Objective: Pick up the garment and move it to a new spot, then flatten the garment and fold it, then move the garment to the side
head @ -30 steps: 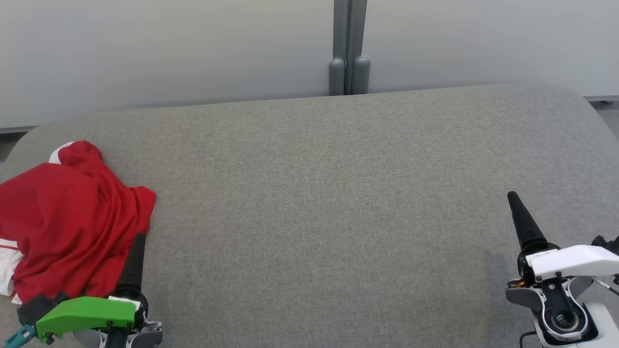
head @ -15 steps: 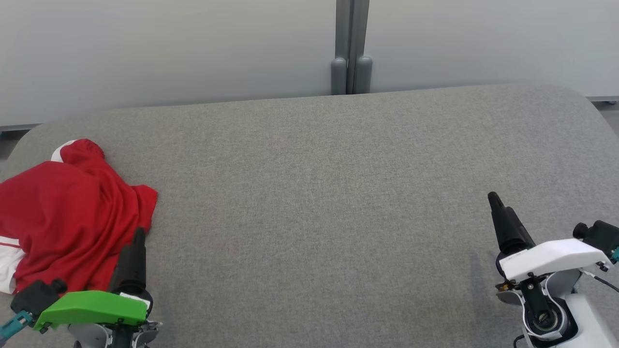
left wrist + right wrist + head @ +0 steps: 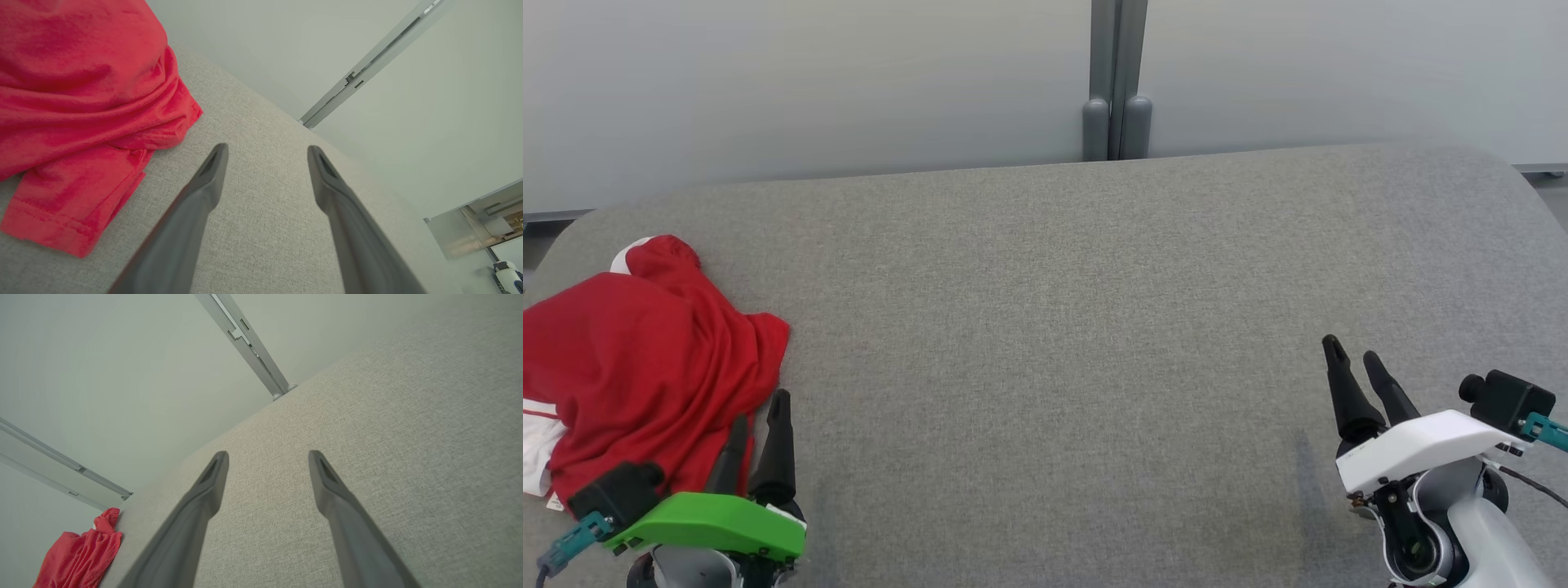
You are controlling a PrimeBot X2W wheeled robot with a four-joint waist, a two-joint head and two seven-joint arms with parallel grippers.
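Red garment crumpled at counter left edge. Left gripper fingers parted, empty, just beside its hem. Right gripper fingers parted, empty, well apart.

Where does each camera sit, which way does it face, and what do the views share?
Head view: on the head, facing forward and down at the grey surface; left tool lower left, right tool lower right.
Left wrist view: on the left wrist, along its open fingers; red shirt beside them.
Right wrist view: on the right wrist, along its open fingers toward the wall.
Shared: all show the red shirt.
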